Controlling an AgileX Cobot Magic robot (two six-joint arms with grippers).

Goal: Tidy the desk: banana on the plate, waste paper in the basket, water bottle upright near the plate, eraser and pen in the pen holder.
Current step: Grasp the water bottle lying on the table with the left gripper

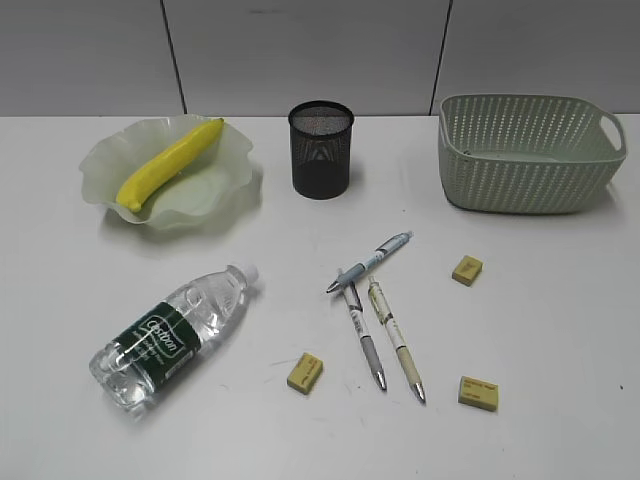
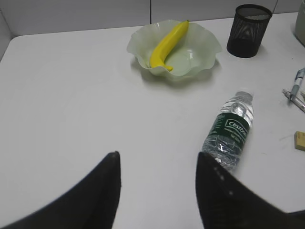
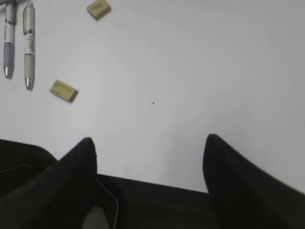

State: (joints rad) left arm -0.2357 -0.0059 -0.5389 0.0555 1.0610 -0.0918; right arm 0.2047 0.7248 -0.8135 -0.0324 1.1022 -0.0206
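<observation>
From my station, both grippers sat back at the near edge of the white table (image 1: pixel 560 420). The left gripper (image 2: pixel 158 191) had its fingers partly spread around nothing, and the right gripper (image 3: pixel 150 179) was open wider and empty.

Taking the black mesh pen holder (image 1: pixel 321 148) as my landmark, nearest me and to its left front lay the water bottle (image 1: pixel 172 337) on its side, cap pointing toward the holder. In front of the holder lay three pens: a grey-grip pen (image 1: pixel 364 335), a cream pen (image 1: pixel 395 340), and a blue pen (image 1: pixel 370 261) crossing the top of the grey one. Three yellow erasers were scattered around them: one front-left (image 1: pixel 305 372), one front-right (image 1: pixel 479 393), one farther right (image 1: pixel 467 270). Left of the holder, the banana (image 1: pixel 170 163) lay in the wavy green plate (image 1: pixel 225 185). Right of it stood the green woven basket (image 1: pixel 530 165).
</observation>
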